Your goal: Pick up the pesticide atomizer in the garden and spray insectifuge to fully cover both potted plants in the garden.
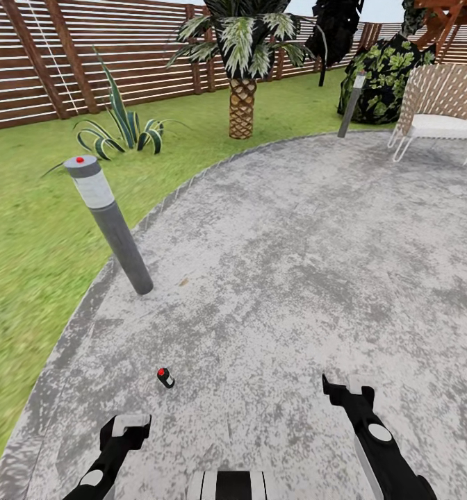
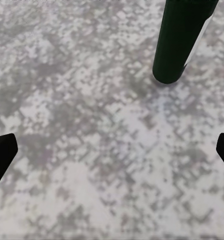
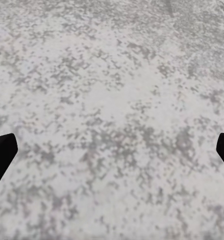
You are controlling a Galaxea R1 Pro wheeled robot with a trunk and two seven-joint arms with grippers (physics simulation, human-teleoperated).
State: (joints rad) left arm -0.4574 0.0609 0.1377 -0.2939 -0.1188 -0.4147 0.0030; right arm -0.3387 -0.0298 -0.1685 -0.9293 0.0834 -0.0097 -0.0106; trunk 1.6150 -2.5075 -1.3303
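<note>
Grey mottled paving of the round patio is spreading out ahead of me, curving against the green lawn and backed by the brown slatted fence. Beyond the curve a scaly-trunked palm and a striped agave are standing on the grass, and a white lattice chair is sitting at the far right of the paving. Nearer, a grey lamp post with a red dot is leaning up from the patio's edge. Both my arms are hanging low at the front — my left gripper and my right gripper are each spread wide, holding nothing, fingertips showing far apart in the wrist views. The pesticide atomizer is standing upright on the paving just ahead of my left gripper, small and dark with a red top; in the left wrist view its dark green body is rising beyond my open fingers, not yet between them. I am judging that I am lining up the left claw for the pick — the bottle is sitting on that arm's side.
</note>
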